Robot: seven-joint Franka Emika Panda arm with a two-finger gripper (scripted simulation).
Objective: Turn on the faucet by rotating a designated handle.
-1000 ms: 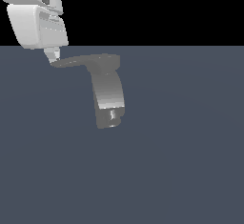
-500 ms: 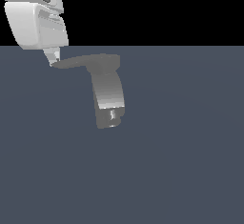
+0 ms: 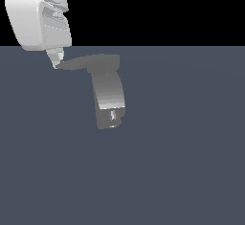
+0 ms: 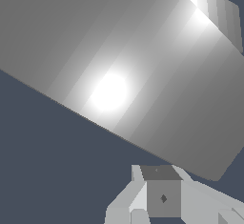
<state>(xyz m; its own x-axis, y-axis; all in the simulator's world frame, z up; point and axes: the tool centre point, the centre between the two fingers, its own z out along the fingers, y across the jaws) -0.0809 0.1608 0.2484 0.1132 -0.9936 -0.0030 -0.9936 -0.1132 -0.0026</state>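
In the exterior view, a grey metallic faucet (image 3: pixel 110 99) stood a little to that view's left of centre, against a flat dark blue-grey ground (image 3: pixel 191 162) with a black band above. Its thick curved body bent downward and ended in a small round opening facing the camera. From its top, the flat handle (image 3: pixel 88 63) stretched towards that view's left and narrowed to a point. The white arm (image 3: pixel 38 20) filled the upper corner on that view's left, and the gripper (image 3: pixel 56 60) reached down so that its pale tip met the pointed end of the handle. From here I could not tell how far its fingers were parted, or whether they held anything. In the wrist view, a broad, shiny grey surface of the handle (image 4: pixel 124 70) crossed most of the picture with a bright highlight on it, and the dark ground showed beyond. The gripper (image 4: pixel 162 197) appeared as pale blocky shapes close against the handle's edge; its jaw opening stayed unclear.
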